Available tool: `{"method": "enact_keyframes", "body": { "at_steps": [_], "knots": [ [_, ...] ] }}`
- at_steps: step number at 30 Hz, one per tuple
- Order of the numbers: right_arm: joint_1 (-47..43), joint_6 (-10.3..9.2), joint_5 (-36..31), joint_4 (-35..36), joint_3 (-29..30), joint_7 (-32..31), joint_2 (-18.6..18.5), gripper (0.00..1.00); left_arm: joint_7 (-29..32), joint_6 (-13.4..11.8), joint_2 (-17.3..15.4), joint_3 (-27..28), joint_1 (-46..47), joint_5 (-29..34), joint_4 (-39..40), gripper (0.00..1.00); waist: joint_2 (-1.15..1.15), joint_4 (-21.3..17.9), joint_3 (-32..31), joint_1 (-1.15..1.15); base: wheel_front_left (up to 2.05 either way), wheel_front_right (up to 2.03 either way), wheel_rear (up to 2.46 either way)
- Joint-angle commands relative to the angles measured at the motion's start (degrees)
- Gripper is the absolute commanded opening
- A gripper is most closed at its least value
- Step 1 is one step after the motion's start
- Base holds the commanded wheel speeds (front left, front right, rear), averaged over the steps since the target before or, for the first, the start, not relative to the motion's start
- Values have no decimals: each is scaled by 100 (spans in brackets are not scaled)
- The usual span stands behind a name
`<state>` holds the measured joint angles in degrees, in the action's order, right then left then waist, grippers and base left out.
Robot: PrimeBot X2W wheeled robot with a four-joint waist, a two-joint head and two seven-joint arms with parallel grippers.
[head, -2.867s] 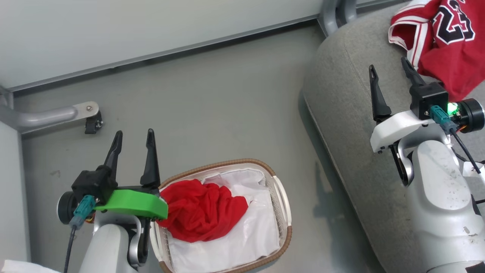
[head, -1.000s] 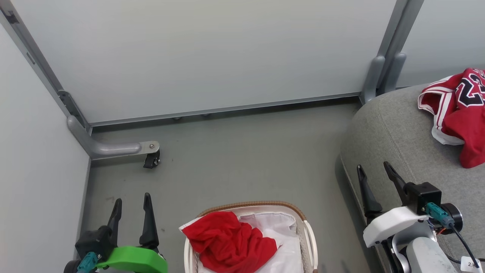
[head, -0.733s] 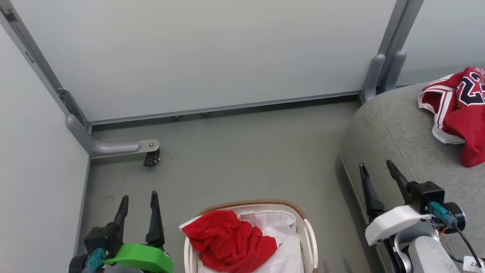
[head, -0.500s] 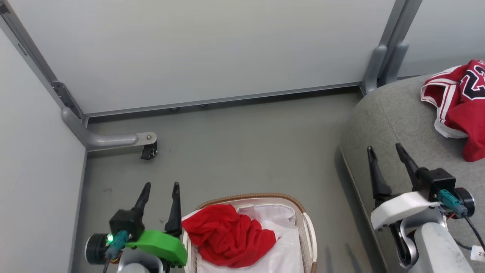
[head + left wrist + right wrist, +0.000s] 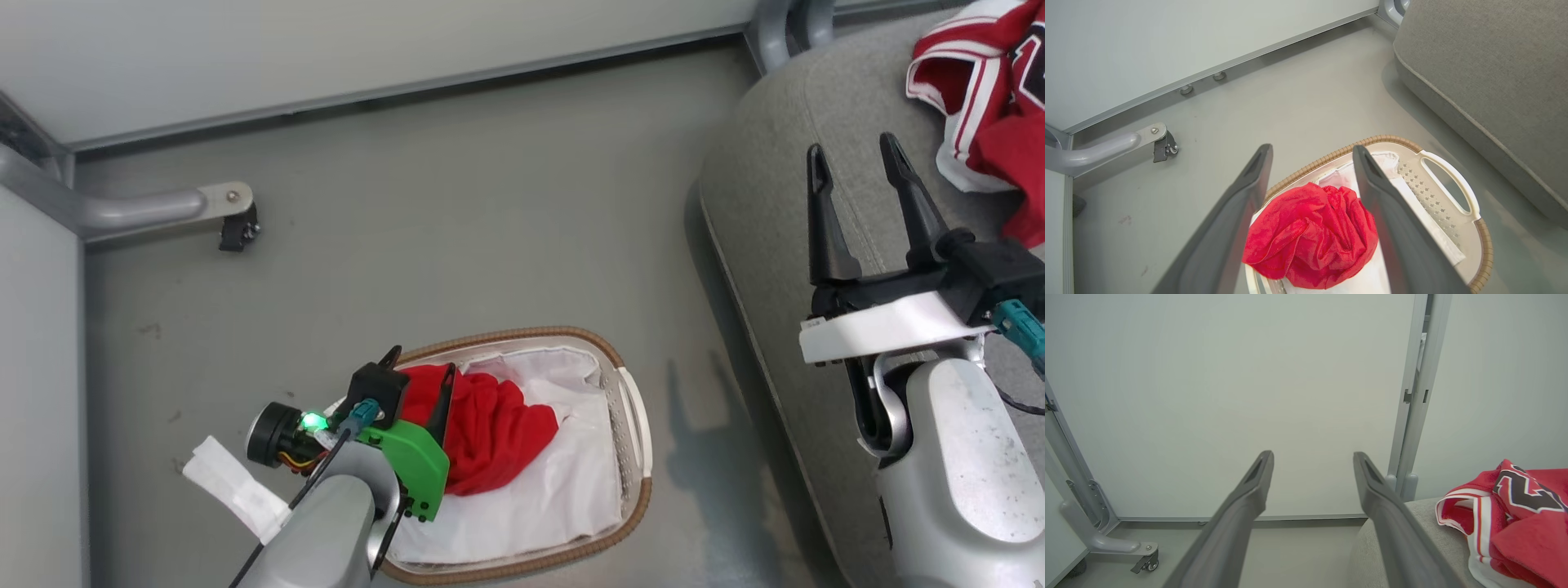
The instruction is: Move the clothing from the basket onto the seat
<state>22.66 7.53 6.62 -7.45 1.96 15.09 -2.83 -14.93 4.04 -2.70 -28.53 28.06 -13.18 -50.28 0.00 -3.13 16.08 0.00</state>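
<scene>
The grey seat [image 5: 775, 180] at three o'clock is already carrying the striped red jersey [image 5: 992, 131] at one o'clock, while the basket [image 5: 522, 335] at six o'clock is holding the plain red garment [image 5: 498, 433] on white clothing [image 5: 563, 490]. The left gripper [image 5: 420, 363], beside the basket moments ago, is now dipping over that garment, jaws wide and empty; the right gripper [image 5: 851, 151] is hovering wide above the seat. Likely, the second pickup is starting.

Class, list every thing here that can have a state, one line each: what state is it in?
basket, upright, holding red and white clothing
plain red garment, crumpled in the basket
seat, bearing one garment
striped-trim garment, heaped on the seat
left gripper, open over the basket, holding nothing
right gripper, open, empty, near the seat
</scene>
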Motion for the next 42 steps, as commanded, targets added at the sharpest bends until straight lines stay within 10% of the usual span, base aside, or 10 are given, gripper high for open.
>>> {"method": "enact_keyframes", "body": {
  "at_steps": [1, 13, 33, 37, 42],
  "knots": [
    [140, -8, 87, 114, -74, 11, -10, 100, 0, -43, -36, -83, 233, 103, -208, 100, 0, -783, 1078, 0, 0, 0, 0],
    [578, -8, 559, 521, -340, 11, -3, 100, 32, -205, -301, -443, 1018, 449, -1813, 100, 0, -1733, 2466, 0, 0, 0, 0],
    [925, -8, 890, 768, -749, 11, -7, 100, 464, -403, -549, -493, 1414, 286, -2303, 100, 0, -2117, 3190, 0, 0, 0, 0],
    [907, -8, 900, 697, -779, 11, -10, 100, 488, -429, -559, -446, 1352, 180, -2319, 2, 0, -2106, 3111, 0, 0, 0, 0],
    [803, -8, 827, 592, -731, 11, -12, 100, 376, -387, -455, -424, 1273, 75, -2321, 0, 0, -2006, 2882, 0, 0, 0, 0]
  ]
}}
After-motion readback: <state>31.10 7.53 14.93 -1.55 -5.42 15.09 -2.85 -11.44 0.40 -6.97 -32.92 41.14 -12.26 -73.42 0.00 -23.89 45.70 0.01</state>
